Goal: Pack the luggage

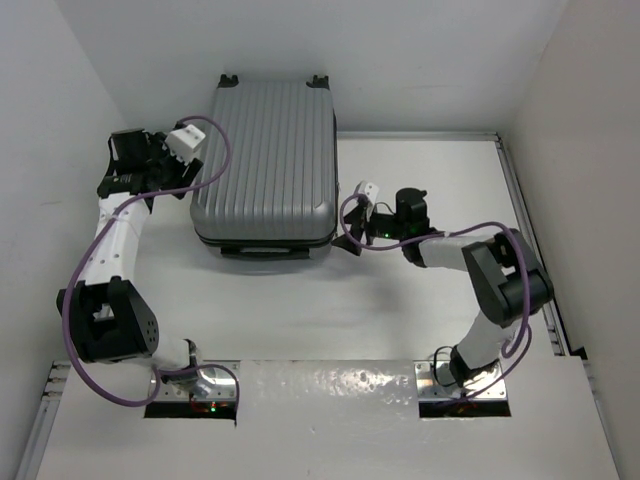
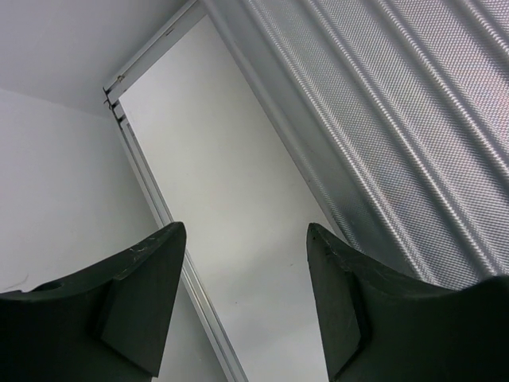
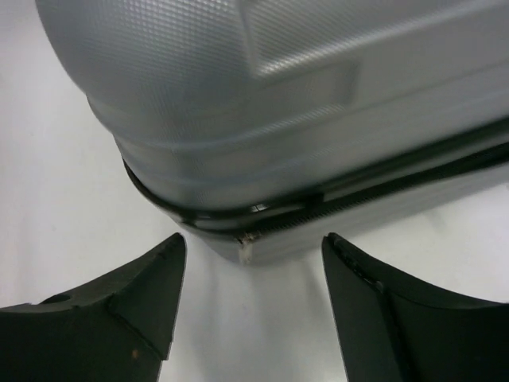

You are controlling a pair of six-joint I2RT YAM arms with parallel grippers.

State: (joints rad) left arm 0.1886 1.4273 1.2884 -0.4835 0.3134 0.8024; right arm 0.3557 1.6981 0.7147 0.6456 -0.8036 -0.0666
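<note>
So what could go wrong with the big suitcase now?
The right gripper hangs open at the luggage corner, holding nothing; closing there, it could miss the thin zipper and slip off the rounded shell. The left gripper is open beside the ribbed side; a push might slide the case.

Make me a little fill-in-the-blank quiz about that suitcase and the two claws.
1. The suitcase lies on the table with its lid ___.
2. The left claw sits open beside the suitcase, holding ___.
3. The right claw faces a rounded ___ of the suitcase.

Missing words: closed; nothing; corner.
</note>
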